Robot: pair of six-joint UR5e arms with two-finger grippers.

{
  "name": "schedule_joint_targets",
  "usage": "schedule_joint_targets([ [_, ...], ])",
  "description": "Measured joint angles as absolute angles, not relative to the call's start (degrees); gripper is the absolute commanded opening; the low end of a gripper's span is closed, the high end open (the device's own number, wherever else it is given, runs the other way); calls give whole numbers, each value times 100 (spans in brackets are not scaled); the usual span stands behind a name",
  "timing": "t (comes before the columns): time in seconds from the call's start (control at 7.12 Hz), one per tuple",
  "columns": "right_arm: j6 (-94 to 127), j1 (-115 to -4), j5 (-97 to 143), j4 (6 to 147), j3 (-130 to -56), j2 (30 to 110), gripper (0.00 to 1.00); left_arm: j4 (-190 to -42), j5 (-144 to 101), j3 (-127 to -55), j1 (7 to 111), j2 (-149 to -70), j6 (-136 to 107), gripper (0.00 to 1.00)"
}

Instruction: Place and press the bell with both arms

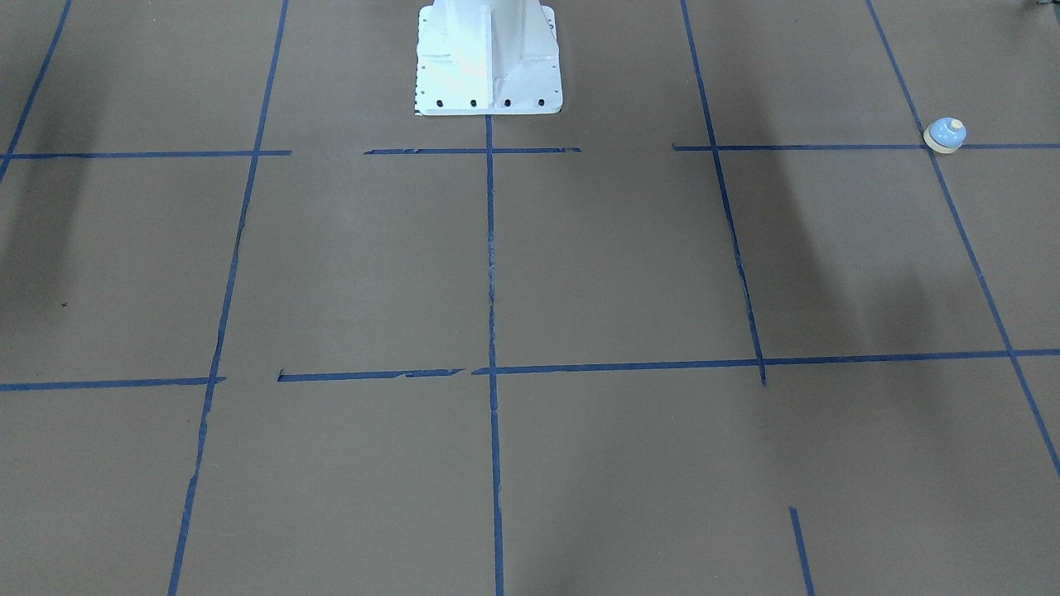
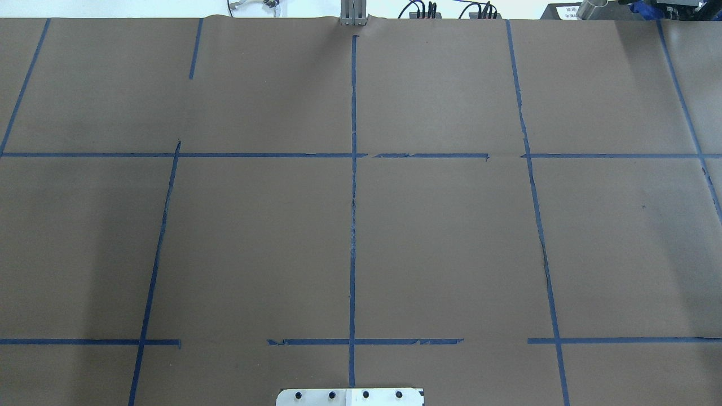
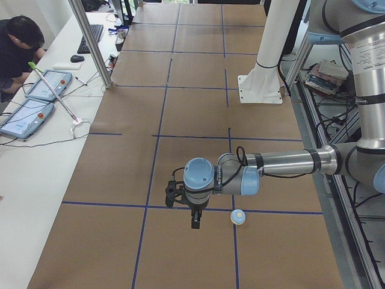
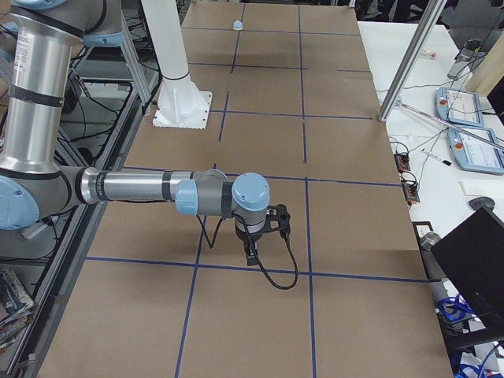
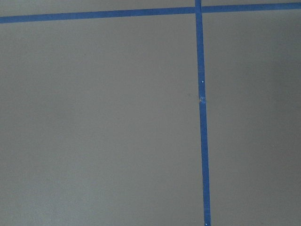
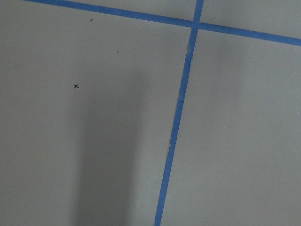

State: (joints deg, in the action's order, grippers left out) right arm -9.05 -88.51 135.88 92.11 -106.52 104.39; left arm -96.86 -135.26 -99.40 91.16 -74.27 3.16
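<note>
The bell [image 1: 945, 135] is a small light-blue dome with a cream button and rim. It stands upright on a blue tape crossing at the table's end on my left, and also shows in the exterior left view [image 3: 238, 217] and far off in the exterior right view [image 4: 238, 25]. My left gripper [image 3: 195, 224] hangs above the table a little way from the bell, towards the operators' side. My right gripper [image 4: 250, 258] hangs above the table's other end. I cannot tell whether either is open or shut. Both wrist views show only bare table.
The brown table [image 2: 451, 237] is marked with a grid of blue tape lines [image 2: 353, 225]. The white bolted pedestal [image 1: 489, 58] stands at the robot's edge. A metal post [image 3: 90, 42] stands at the operators' side, where an operator [image 3: 18, 42] sits with tablets.
</note>
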Motion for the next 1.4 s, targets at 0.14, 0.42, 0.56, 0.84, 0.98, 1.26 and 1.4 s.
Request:
schedule_joint_targets([
  [0.14,-905,-8851,13588,9211,-10652,10441,100,-9688,-13524,-9940,9115,-7427,319,100],
  [0.42,-899,-8851,13588,9211,-10655,10436,100,-9689,-13516,-9982,9106,-7431,324,100],
  [0.56,-897,-8851,13588,9211,-10658,10434,100,-9769,-13509,-10018,9096,-7567,314,100],
  [0.84,-897,-8851,13588,9211,-10656,10433,100,-10169,-13535,-10016,9093,-7929,294,100],
  [0.98,-897,-8851,13588,9211,-10655,10433,100,-10312,-13553,-9993,9085,-7950,321,100],
  [1.26,-897,-8851,13588,9211,-10660,10433,100,-10653,-13676,-9948,8610,-7769,294,100],
  [1.4,-897,-8851,13588,9211,-10660,10432,100,-10738,-13703,-9932,8221,-7558,285,100],
])
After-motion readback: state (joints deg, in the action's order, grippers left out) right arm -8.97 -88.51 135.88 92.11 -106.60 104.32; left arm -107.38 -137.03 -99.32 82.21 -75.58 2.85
